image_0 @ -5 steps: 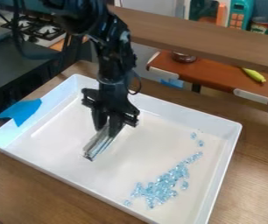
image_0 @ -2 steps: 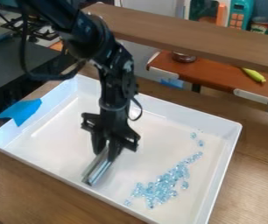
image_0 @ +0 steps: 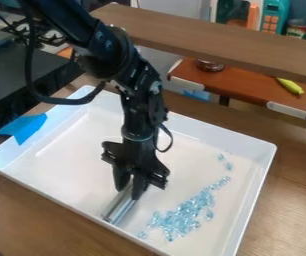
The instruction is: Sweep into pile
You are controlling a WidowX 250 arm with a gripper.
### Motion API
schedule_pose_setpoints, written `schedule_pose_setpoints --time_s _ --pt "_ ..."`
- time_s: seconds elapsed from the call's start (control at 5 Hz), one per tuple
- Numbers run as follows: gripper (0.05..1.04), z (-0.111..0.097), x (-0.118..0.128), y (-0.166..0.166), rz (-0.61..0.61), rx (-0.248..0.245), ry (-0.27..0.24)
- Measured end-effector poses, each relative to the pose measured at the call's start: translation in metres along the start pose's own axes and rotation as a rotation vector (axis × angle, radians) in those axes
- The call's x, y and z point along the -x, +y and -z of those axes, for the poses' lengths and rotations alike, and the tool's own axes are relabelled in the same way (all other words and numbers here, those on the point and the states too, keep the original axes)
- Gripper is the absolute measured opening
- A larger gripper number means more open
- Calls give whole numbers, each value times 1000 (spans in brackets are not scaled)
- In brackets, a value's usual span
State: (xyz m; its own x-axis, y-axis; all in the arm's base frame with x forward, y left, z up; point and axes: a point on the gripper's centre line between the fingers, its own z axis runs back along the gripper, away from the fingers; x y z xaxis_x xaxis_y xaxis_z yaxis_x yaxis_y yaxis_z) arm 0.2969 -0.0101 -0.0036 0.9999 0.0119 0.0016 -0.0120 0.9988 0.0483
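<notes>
Claw (image_0: 129, 193): black, two-fingered, clamping a long, flat, shiny grey strip (image_0: 119, 206)
Strip: slanting toward the near side, left of clear pale-blue beads (image_0: 184, 215)
Beads: trailing near to far in the white rectangular tray (image_0: 62, 155)

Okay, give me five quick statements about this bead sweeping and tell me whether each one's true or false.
1. The tool holds a metallic strip. True.
2. The blue beads are gathered in one round pile. False: most form a slanting, uneven band, with a few strays apart.
3. In the picture, the strip is left of the main bead cluster. True.
4. The beads lie outside the white tray. False: they are inside it.
5. Blue tape overlaps the tray's left rim in the picture. True.
</notes>
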Motion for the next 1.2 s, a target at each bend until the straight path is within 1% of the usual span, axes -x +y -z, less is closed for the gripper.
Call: schedule_pose_setpoints --time_s 0.2,0.4,0.6,0.8,1.0,1.2 --pt "349 -2 2 -19 16 28 2" --pt "349 -2 4 -28 -11 64 12" --pt "349 -3 4 -42 -5 90 5" --pt "349 -4 2 -49 -22 117 -9" --pt "349 -4 -1 -54 -51 152 -28" --pt "349 -6 -3 -63 -65 210 -34"
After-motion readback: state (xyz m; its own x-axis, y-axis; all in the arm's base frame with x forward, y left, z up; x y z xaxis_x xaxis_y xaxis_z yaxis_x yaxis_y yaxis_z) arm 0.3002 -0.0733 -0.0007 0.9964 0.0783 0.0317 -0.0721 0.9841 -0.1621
